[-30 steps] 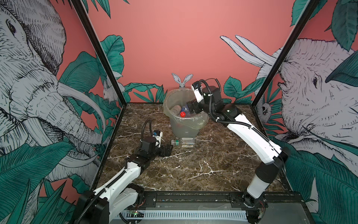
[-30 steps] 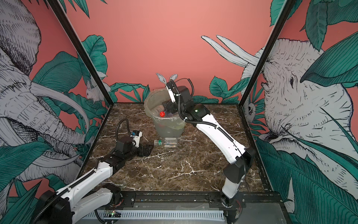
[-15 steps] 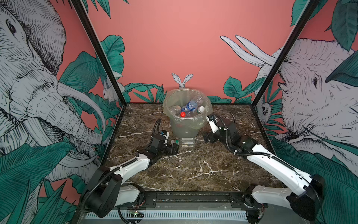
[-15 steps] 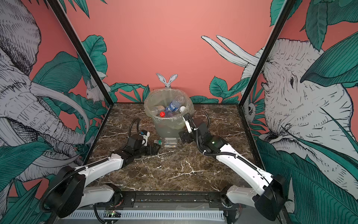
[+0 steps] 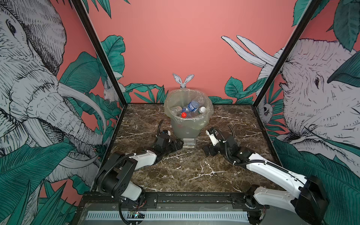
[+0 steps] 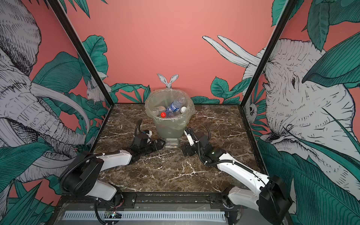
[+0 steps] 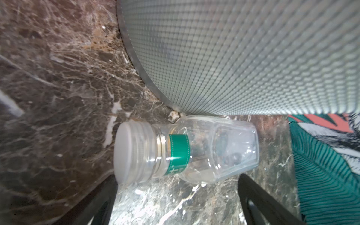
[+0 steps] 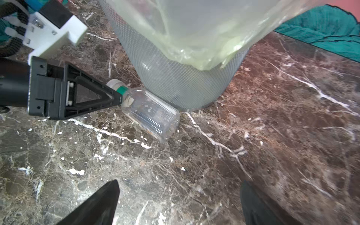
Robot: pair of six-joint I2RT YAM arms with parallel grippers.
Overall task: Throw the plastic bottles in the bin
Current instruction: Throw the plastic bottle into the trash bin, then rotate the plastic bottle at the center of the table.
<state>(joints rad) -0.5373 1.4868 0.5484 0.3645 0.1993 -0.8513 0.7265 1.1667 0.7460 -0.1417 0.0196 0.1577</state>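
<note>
Left gripper is wide open, holding nothing, fingertips right by the cap end of the last bottle, which lies on its side on the marble table against the foot of the bin. Right gripper is open and empty too. The other bottles are binned. Looks like the final pickup; next it needs to straddle the body and close.

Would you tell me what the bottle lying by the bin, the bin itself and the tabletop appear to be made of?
Bottle: clear glossy plastic, see-through with highlights; matte white cap, green neck band.
Bin: grey metal, fine wire mesh; thin, crinkled clear film liner.
Tabletop: brown veined marble look, polished; possibly a printed surface.
</note>
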